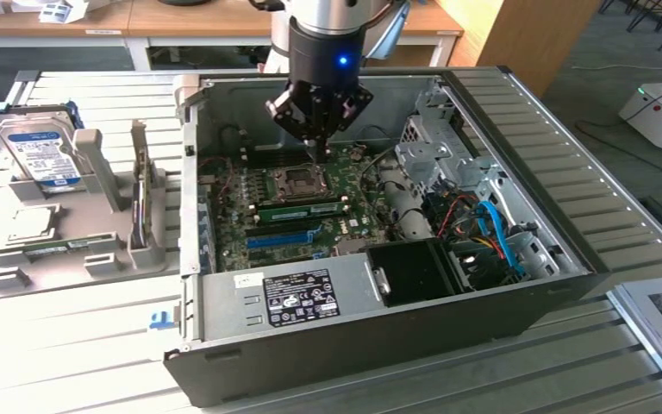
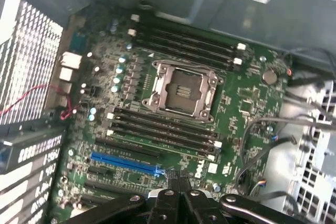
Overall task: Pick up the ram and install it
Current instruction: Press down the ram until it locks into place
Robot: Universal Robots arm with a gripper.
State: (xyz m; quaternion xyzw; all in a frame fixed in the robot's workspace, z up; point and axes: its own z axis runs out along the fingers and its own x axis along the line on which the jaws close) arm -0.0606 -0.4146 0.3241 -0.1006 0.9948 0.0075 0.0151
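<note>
Matt grey sheet metal on the computer case (image 1: 469, 95) — dull, faintly brushed. Green lacquered board with a slight sheen for the motherboard (image 2: 247, 103); bright metal frame around the CPU socket (image 2: 184, 90). Glossy blue plastic on the slot (image 2: 126, 163). Black metal on the tool (image 2: 181, 192), shiny at the screw heads. Ribbed pale metal across the bench (image 1: 66, 345) — smooth. Matt grey plastic on the holder stand (image 1: 78, 250).
</note>
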